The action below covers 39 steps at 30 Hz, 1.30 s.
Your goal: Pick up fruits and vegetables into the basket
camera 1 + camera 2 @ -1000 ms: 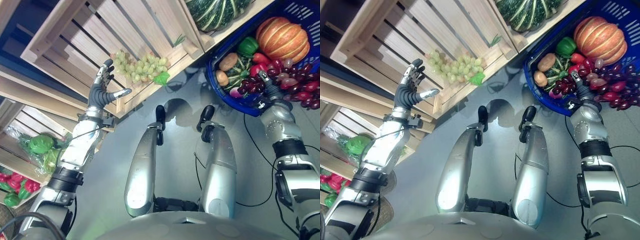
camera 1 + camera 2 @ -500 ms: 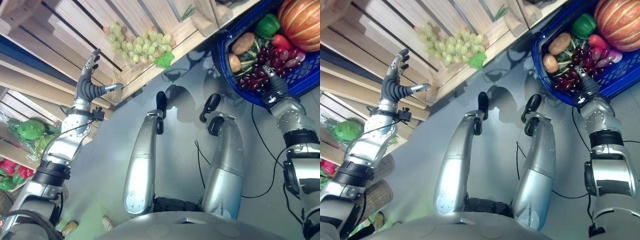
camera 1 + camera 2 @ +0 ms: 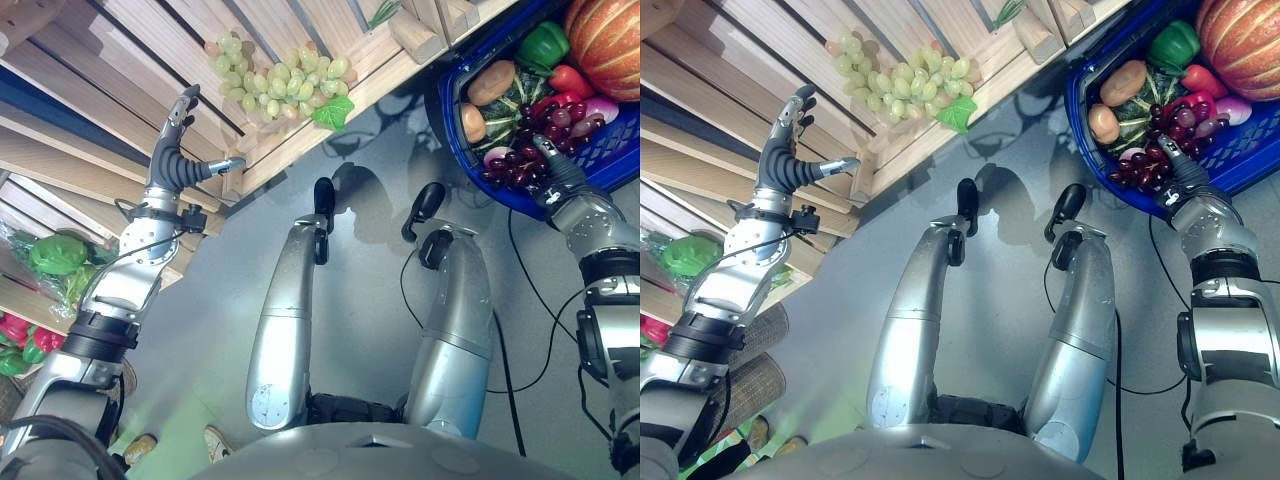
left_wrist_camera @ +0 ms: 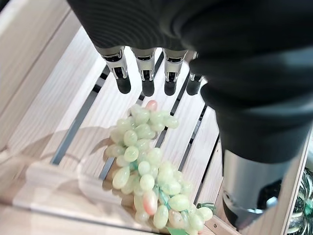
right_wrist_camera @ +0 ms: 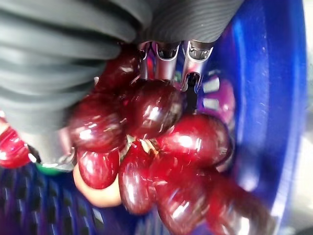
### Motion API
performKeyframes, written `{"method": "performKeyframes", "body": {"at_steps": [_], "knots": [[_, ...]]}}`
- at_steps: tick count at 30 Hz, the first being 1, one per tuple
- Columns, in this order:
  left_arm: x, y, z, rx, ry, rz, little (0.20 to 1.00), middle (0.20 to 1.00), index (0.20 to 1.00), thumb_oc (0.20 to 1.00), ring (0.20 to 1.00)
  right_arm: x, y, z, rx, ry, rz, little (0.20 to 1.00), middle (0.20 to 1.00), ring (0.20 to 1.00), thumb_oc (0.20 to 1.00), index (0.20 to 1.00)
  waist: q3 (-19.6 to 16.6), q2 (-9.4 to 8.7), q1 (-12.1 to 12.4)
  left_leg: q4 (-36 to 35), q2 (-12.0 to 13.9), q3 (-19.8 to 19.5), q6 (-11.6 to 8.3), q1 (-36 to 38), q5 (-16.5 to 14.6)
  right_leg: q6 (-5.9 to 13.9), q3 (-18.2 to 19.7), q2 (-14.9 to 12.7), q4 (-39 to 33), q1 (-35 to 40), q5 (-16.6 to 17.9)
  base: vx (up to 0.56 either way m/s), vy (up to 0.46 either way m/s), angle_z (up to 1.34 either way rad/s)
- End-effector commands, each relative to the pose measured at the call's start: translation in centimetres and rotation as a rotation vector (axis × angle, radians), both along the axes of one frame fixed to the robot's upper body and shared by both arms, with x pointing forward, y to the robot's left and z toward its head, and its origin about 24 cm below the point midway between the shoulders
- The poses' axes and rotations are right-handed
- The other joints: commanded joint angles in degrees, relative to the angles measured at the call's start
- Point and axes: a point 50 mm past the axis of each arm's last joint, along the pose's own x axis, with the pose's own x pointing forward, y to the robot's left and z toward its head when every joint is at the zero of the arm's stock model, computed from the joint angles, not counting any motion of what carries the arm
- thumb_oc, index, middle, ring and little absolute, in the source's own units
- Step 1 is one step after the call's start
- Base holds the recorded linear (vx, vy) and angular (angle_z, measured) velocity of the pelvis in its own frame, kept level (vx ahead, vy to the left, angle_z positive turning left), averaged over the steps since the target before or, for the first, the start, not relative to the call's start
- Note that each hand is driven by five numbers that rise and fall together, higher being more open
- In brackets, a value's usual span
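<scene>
**A:** Where are the fruit and the hands?

**B:** A bunch of green grapes (image 3: pixel 280 82) lies on the slats of a wooden crate (image 3: pixel 150 70). The left hand (image 3: pixel 178 155) is raised just short of it, fingers straight, thumb out, holding nothing. The right hand (image 3: pixel 553 170) is in the blue basket (image 3: pixel 470 170), among red grapes (image 5: pixel 161 142); its fingers are hidden in them, so I cannot tell whether it grips. The basket also holds a pumpkin (image 3: pixel 610 45), a green pepper (image 3: pixel 545 42) and potatoes (image 3: pixel 492 82).

**A:** What might go wrong?

**B:** I judge the crate's raised front edge could catch the fingers, or a loose grip could drop the bunch on the floor.

**A:** Any change from a second ago?

**B:** The camera shifted. The left hand has turned more edge-on to the crate and has not closed. The right hand stays in the basket.
</scene>
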Motion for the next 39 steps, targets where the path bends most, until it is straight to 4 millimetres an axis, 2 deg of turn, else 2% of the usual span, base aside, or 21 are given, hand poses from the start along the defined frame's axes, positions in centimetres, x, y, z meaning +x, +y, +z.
{"method": "performKeyframes", "body": {"at_steps": [1, 5, 6, 10, 11, 12, 17, 19, 23, 28, 33, 39], "knots": [[-0.3, -0.5, 0.2, 0.113, -0.109, 0.045, 1.000, 1.000, 1.000, 1.000, 1.000, -1.7, -2.3, -0.7, -0.024, 0.029, -0.208, 1.000, 1.000, 1.000, 1.000, 1.000, -1.63, 4.84, -2.28, -4.89, -0.89, 2.47, 4.52, 1.76, -1.01, 5.78, 1.70, 3.37, 2.09, 2.00, -3.56, 0.00, 0.083, -0.03], [-0.1, 0.0, 1.1, 0.354, -0.257, 0.246, 1.000, 1.000, 1.000, 1.000, 1.000, -2.5, -2.8, -0.2, -0.426, 0.136, -0.331, 1.000, 1.000, 1.000, 1.000, 1.000, -1.63, 4.75, -3.59, -6.80, -0.68, 3.24, 4.16, 3.82, -0.56, 5.84, 1.90, 3.99, -0.03, 3.64, -3.19, 0.00, 0.087, -0.03], [-0.2, 0.0, 1.1, 0.362, -0.264, 0.255, 1.000, 1.000, 1.000, 1.000, 1.000, -2.5, -2.7, -0.3, -0.446, 0.144, -0.332, 1.000, 1.000, 1.000, 1.000, 1.000, -1.63, 4.68, -3.65, -6.97, -0.68, 3.29, 4.14, 3.99, -0.50, 5.85, 1.92, 4.01, -0.18, 3.77, -3.16, 0.00, 0.083, -0.05], [-0.3, 0.8, 2.3, 0.690, -0.427, 0.462, 1.000, 1.000, 1.000, 1.000, 1.000, -3.8, -1.7, -1.8, -0.733, 0.239, -0.337, 1.000, 1.000, 1.000, 1.000, 1.000, -1.63, 3.63, -5.97, -9.00, -0.01, 4.42, 3.39, 5.35, 0.03, 6.14, 2.49, 4.87, -2.74, 4.79, -2.61, 0.00, 0.093, -0.11], [-0.2, 1.0, 2.3, 0.715, -0.424, 0.480, 1.000, 1.000, 1.000, 1.000, 1.000, -4.0, -1.5, -2.0, -0.748, 0.241, -0.333, 1.000, 1.000, 1.000, 1.000, 1.000, -1.63, 3.50, -6.28, -9.23, 0.11, 4.58, 3.29, 5.54, 0.09, 6.22, 2.61, 4.97, -3.01, 4.91, -2.53, 0.01, 0.167, -0.12], [-0.1, 1.4, 2.1, 0.758, -0.391, 0.532, 1.000, 1.000, 1.000, 1.000, 1.000, -5.2, -0.5, -3.1, -0.838, 0.234, -0.335, 1.000, 1.000, 1.000, 1.000, 1.000, -1.63, 2.94, -8.24, -10.11, 0.50, 5.31, 2.88, 6.27, 0.26, 6.56, 3.32, 5.68, -4.27, 5.30, -2.27, 0.01, 0.169, -0.15], [-0.4, 1.7, 0.3, 0.840, -0.381, 0.626, 1.000, 1.000, 1.000, 1.000, 1.000, -7.4, 1.9, -4.2, -0.975, 0.150, -0.323, 1.000, 1.000, 1.000, 1.000, 1.000, -1.63, 1.86, -11.40, -11.30, 1.13, 6.97, 2.08, 7.71, 0.37, 7.21, 4.93, 6.86, -6.18, 6.02, -1.96, 0.01, 0.151, -0.26], [-0.5, 2.0, -0.9, 0.854, -0.377, 0.684, 1.000, 1.000, 1.000, 1.000, 1.000, -8.1, 3.4, -3.8, -1.076, 0.056, -0.274, 1.000, 1.000, 1.000, 1.000, 1.000, -1.63, 1.49, -13.23, -11.86, 1.69, 8.14, 1.50, 8.60, 0.42, 7.70, 5.97, 7.53, -7.06, 6.33, -1.88, 0.03, 0.199, -0.24], [-0.5, 2.3, -1.8, 0.860, -0.360, 0.716, 1.000, 1.000, 1.000, 1.000, 1.000, -8.5, 4.6, -3.1, -1.137, -0.040, -0.215, 1.000, 1.000, 1.000, 1.000, 1.000, -1.63, 1.26, -14.55, -12.45, 2.03, 9.26, 1.05, 9.56, 0.47, 8.09, 6.94, 8.03, -7.70, 6.60, -1.79, 0.02, 0.142, -0.25], [0.2, 2.6, -4.6, 0.748, -0.169, 0.669, 1.000, 1.000, 1.000, 1.000, 1.000, -9.1, 6.8, -2.2, -1.161, -0.216, -0.125, 1.000, 1.000, 1.000, 1.000, 1.000, -1.63, 0.34, -16.86, -13.26, 2.77, 11.12, 0.30, 10.63, 0.63, 8.64, 8.40, 9.03, -9.24, 7.06, -1.26, 0.02, 0.103, -0.23], [0.4, 2.3, -7.5, 0.589, -0.004, 0.635, 1.000, 1.000, 1.000, 1.000, 1.000, -9.4, 7.7, -1.5, -1.144, -0.282, -0.071, 1.000, 1.000, 1.000, 1.000, 1.000, -1.63, -0.34, -17.88, -13.16, 3.22, 12.15, 0.20, 10.81, 0.46, 8.78, 9.02, 9.65, -9.39, 6.93, -1.14, 0.02, 0.054, -0.09], [0.4, 2.9, -10.0, 0.456, 0.163, 0.654, 1.000, 1.000, 1.000, 1.000, 1.000, -9.7, 7.9, -1.1, -1.117, -0.309, -0.037, 1.000, 1.000, 1.000, 1.000, 1.000, -1.63, -1.52, -18.58, -12.69, 3.91, 12.75, 0.22, 10.53, 0.24, 8.75, 9.26, 10.09, -9.69, 6.89, -0.95, 0.00, 0.015, -0.05]]}}
